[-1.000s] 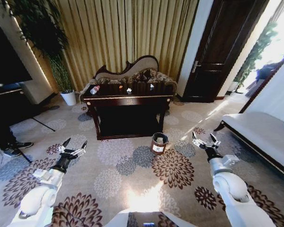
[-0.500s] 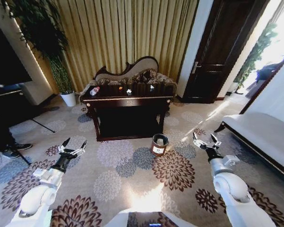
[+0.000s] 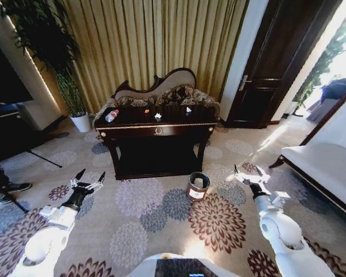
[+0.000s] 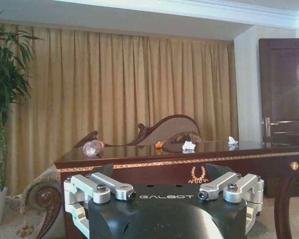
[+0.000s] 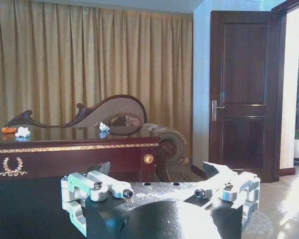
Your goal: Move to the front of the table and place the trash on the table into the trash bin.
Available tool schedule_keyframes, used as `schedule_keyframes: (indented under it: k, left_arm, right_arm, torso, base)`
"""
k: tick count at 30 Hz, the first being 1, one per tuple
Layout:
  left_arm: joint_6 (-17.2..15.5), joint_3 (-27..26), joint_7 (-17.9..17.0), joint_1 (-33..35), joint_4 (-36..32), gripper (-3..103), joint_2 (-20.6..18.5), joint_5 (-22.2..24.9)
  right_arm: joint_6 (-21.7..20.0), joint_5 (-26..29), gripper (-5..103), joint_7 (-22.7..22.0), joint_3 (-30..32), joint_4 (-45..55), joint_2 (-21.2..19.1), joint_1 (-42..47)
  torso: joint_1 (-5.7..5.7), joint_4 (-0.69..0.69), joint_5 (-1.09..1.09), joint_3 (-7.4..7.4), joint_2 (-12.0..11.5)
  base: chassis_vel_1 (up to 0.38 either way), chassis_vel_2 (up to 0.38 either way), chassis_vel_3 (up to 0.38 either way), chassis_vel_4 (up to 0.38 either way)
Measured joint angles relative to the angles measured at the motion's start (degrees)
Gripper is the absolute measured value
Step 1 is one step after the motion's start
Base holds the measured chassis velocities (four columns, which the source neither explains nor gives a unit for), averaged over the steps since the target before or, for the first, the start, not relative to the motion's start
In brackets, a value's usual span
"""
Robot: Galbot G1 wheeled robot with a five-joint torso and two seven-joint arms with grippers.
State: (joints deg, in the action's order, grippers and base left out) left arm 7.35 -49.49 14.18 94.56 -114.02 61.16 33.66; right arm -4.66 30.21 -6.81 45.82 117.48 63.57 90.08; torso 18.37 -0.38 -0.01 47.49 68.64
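Head view: tabletop (image 3: 132,124) ahead, bin (image 3: 196,186) at its front right | bottle (image 3: 111,115) light, slick, grip mid-body; paper (image 3: 158,116) soft | left tool (image 3: 87,182), right tool (image 3: 245,176) wide open, empty.

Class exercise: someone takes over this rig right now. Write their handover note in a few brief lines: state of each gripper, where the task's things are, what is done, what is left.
Left gripper: jaws open, empty, held at about table height over the carpet.
Right gripper: jaws open, empty, also at about table height.
Table: ahead of the robot, out of reach.
Trash on its top: bottle at the left end, orange piece, paper scrap mid-table, whitish bit toward the right.
Trash bin: on the carpet by the table's front right leg.
Done: nothing picked up.
Left: reach the table, bin all four pieces.
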Motion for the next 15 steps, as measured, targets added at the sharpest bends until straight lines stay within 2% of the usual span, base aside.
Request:
schedule_keyframes:
  k: [10,15]
  left_arm:
    - [0.01,0.00,0.04,-0.01,0.24,100,0.05,-0.03]
    - [0.11,-0.01,0.14,0.00,0.46,100,0.04,-0.03]
  right_arm:
    - [0.10,-0.22,100,0.00,-0.13,0.00,0.26,0.40]
    - [0.22,-0.69,100,0.00,-0.41,-0.11,0.40,0.33]
  torso:
    - [-0.01,0.01,0.01,0.00,0.01]
    - [-0.01,0.01,0.01,0.00,0.01]
  base:
    - [-0.182,0.179,0.193,-0.172]
    - [-0.182,0.238,0.206,-0.244]
